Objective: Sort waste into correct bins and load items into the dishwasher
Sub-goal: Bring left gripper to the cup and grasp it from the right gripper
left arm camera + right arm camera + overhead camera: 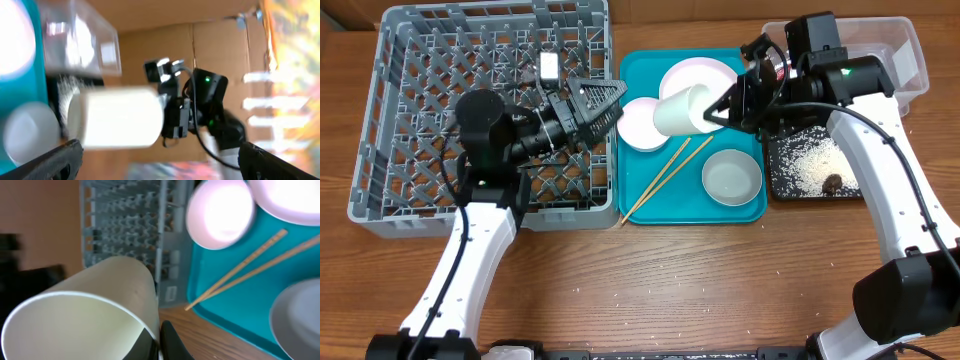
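1. Currently the small white cup (pixel 680 110) is in the air over the teal tray (pixel 635 205), lying on its side with the mouth toward my right claw.
2. My right claw (pixel 720 108) is clamped on the cup at its wall; the right wrist view shows the rim close up and the rack beyond it.
3. My left claw (pixel 618 98) hangs over the rack's near edge with its jaws wide apart, facing the cup and holding nothing. This looks like a hand-over set-up, though that is my reading only.
4. Not yet loaded, all lying on the teal tray: plate (pixel 695 75), left bowl (pixel 645 122), right bowl (pixel 731 177), chopsticks (pixel 665 180).
5. I see no dishes among the rack's pegs, so loading is at its start.
6. Waste: rice grains (pixel 810 165) and the brown lump (pixel 832 183) lie in the black tray (pixel 815 198). What the clear tub (pixel 915 60) holds I cannot tell.
7. A few pale specks, possibly grains, are scattered on the worktop (pixel 670 280).
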You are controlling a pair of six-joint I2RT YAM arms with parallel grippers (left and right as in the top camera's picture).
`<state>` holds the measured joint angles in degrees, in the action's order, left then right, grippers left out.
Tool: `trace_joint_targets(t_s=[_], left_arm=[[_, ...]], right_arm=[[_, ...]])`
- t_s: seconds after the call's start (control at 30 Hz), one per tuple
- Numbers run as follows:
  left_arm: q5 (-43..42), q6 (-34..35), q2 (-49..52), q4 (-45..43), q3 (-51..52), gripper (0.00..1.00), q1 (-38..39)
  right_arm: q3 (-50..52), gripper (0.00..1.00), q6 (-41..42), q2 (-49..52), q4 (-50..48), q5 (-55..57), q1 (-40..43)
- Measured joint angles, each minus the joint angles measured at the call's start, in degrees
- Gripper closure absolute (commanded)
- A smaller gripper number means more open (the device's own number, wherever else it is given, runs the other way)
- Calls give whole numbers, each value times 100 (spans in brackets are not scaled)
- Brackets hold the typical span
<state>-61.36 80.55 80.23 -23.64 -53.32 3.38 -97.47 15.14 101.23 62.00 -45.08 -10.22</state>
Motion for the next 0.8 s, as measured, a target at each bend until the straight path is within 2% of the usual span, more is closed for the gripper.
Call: trace_joint_targets(t_s=[0.07, 0.17, 0.4, 0.8], left_arm=[[-177, 623, 63, 55, 2, 0, 0], [-518, 896, 138, 55, 0, 0, 0], [-1062, 691, 192, 52, 0, 0, 0], [-1152, 629, 234, 52, 0, 0, 0]], right_arm=[[0, 96, 90, 0, -264, -280, 0], [0, 96, 289, 0, -678, -664, 0], [0, 96, 472, 219, -1250, -1816, -31], [0, 96, 481, 699, -1316, -2396, -673]])
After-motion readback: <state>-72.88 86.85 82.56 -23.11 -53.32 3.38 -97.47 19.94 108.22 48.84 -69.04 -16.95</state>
